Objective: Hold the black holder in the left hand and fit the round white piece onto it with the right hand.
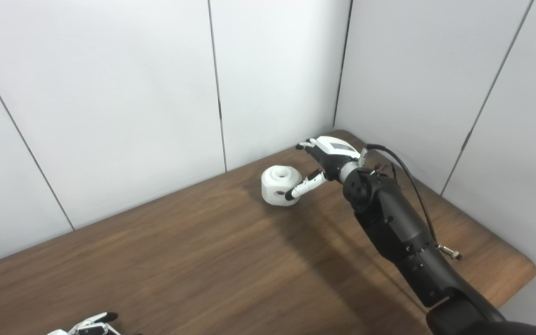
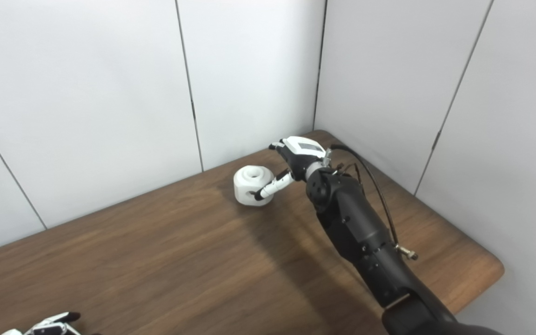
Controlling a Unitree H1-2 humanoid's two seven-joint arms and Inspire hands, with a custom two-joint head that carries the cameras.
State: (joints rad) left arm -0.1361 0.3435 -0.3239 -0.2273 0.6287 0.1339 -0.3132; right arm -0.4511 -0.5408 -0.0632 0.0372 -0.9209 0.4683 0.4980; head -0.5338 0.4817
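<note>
The right hand (image 1: 328,160) reaches far across the tabletop (image 1: 212,260) toward its back corner, palm turned down and to the left. Its fingers are spread, not closed on anything; the thumb (image 1: 304,186) stretches out so that its dark tip rests against the near right side of the round white piece (image 1: 278,184), while the other fingertips (image 1: 301,146) hang apart behind and to the right of that piece. The piece stands on the wood close to the wall panels (image 1: 110,116), a squat rounded block with a ringed hollow on top and a small dark hole in its side. The black forearm (image 1: 398,232) runs back to the lower right edge, with a thin black cable (image 1: 407,177) looping along it.

The left hand (image 1: 92,324) shows only as a few white fingers with dark tips at the bottom left edge, well apart from the piece; whether it is spread or closed cannot be told. No black holder can be made out.
</note>
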